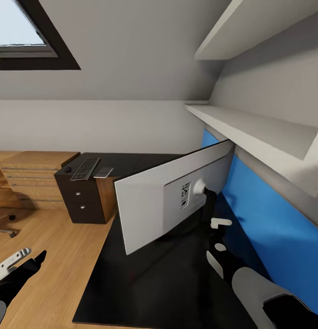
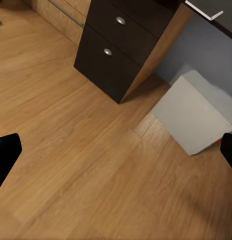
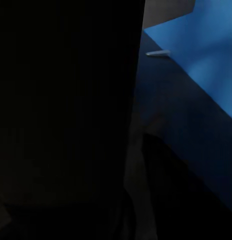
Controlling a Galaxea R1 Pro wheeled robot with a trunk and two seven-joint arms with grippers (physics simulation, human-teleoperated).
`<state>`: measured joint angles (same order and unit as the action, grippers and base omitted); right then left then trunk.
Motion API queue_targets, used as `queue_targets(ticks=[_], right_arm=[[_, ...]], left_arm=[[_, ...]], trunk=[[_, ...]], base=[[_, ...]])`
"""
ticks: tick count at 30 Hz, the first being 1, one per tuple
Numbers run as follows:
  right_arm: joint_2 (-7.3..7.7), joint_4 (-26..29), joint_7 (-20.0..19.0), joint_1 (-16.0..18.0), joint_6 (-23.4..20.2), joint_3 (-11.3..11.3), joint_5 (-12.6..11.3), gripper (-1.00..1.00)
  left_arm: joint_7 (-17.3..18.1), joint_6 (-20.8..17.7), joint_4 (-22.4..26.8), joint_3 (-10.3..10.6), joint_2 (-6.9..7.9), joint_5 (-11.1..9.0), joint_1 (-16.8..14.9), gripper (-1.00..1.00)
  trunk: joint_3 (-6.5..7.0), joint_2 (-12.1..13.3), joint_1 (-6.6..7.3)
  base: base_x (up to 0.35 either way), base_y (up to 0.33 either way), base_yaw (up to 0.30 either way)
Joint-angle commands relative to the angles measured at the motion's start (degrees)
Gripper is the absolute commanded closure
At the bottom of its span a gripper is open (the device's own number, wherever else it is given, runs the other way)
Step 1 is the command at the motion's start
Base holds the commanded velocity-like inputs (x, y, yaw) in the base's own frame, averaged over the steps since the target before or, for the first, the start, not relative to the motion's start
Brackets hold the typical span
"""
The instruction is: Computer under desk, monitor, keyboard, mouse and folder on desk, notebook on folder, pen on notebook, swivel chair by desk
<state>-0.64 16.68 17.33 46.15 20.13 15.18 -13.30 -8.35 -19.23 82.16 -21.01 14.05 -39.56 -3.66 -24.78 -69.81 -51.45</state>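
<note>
My right pincer [image 1: 213, 208] reaches the stand behind the monitor [image 1: 172, 201] on the desk [image 1: 145, 283]; clamped, probably, though I cannot tell. Left pincer [image 1: 29, 262] apart, idle. Keyboard [image 1: 85, 168] unmoved on the drawers [image 1: 81, 201].

Two arms, mostly matte black. Left arm [image 1: 10, 281] low at the near left: slim black shell tapering to a pointed black fingertip [image 1: 40, 256], with a white bracket-like piece [image 1: 13, 261] beside it (rounded ends, a slot or two along its face). Right arm [image 1: 259, 285] at the near right: black casing broken by a smooth light-grey sleeve section, then black again toward the near edge. Small white oval patch [image 1: 220, 247] and a white bar-shaped tab [image 1: 220, 223] farther along, on the black wrist part. Through the left wrist camera, two dark rounded finger pads [image 2: 6, 155], plain and unmarked. No cables or screws clear enough to tell.
</note>
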Motion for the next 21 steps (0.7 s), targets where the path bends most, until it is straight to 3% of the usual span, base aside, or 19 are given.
queue_targets(ticks=[1,12,21], right_arm=[[-0.01,-0.07,0.36,0.08,0.25,0.59,-0.76,1.0],[-0.07,-0.08,0.33,0.08,0.25,0.6,-0.67,1.0],[0.1,0.09,0.41,0.08,0.26,0.55,-0.74,1.0]], left_arm=[[-0.37,-0.27,0.09,0.0,0.01,-0.6,-0.03,-1.0],[-0.28,-0.34,0.1,0.0,0.01,-0.68,-0.03,-1.0],[-0.27,-0.51,0.1,0.0,0.01,-0.61,-0.03,-1.0]], trunk=[[-0.06,-0.04,-0.03],[-0.06,-0.04,-0.03],[-0.06,-0.04,-0.03]], base=[[0.276,-0.001,0.0],[0.189,0.0,0.0],[0.027,0.0,0.0]])
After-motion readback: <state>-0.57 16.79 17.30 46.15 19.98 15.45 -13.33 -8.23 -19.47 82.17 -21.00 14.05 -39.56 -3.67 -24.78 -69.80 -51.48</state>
